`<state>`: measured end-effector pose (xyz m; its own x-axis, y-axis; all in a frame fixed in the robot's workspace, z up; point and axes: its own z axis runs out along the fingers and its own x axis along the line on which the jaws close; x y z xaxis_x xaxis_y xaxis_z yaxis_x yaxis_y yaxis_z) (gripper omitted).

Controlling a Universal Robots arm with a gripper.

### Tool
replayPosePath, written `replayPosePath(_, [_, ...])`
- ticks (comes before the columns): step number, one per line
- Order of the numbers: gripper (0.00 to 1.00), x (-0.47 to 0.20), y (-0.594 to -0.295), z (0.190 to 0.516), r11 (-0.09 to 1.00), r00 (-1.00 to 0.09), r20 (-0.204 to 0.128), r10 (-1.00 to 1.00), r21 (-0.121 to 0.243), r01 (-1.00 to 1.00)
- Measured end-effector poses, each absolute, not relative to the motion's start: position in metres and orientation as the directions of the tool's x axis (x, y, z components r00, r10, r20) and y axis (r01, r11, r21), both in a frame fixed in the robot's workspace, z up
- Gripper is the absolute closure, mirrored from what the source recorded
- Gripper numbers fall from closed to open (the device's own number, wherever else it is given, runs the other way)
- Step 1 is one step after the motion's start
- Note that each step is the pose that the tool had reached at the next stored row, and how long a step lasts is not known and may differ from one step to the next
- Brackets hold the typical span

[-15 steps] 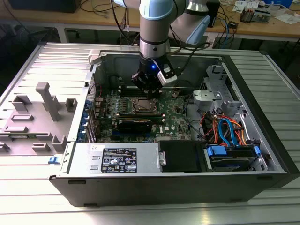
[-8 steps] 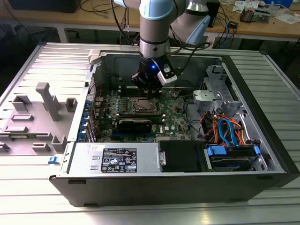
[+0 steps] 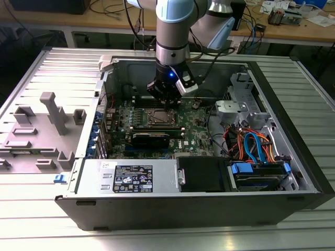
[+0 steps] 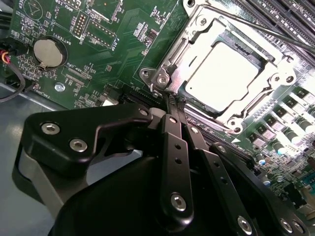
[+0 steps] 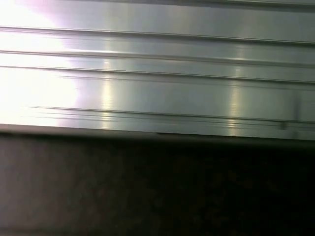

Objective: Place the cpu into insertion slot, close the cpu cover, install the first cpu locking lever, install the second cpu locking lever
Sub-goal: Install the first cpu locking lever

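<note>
Black jointed metal fingers (image 4: 176, 147) of the gripper (image 4: 170, 101) sit closest in the second wrist view, pressed together to a narrow tip with nothing between them. That tip rests just beside the corner of the thin silver metal cpu cover (image 4: 268, 86), a square frame plate with a square window, near one of its corner screws.

Within the window lies the flat square cpu (image 4: 221, 76) with its pale silver-grey metal top, seated in the square silver-rimmed insertion slot (image 4: 170, 69) on the green circuit board (image 4: 118, 44). The cover looks to be lying flat over the chip, so placing and closing seem done. A thin silver locking lever (image 4: 266, 30) runs along the far edge of the socket, apparently not yet latched, though this is hard to judge.

In the exterior view the gripper (image 3: 166, 102) hangs straight down over the socket (image 3: 158, 117), near the middle of the board inside the open grey computer case (image 3: 199, 201).

Judging by its build, the lever is a stiff, springy wire rod: light, slippery, and likely to snap back if released early. It is best pushed at its free bent end, keeping clear of the fragile chip and small board parts.
</note>
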<state>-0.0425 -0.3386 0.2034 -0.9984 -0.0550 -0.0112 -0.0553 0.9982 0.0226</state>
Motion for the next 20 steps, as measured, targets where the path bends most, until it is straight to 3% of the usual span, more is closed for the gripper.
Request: replayPosePath(20, [0.89, -0.0405, -0.3422, 0.2036, 0.998, -0.998, -0.011, -0.055, 0.025, -0.056])
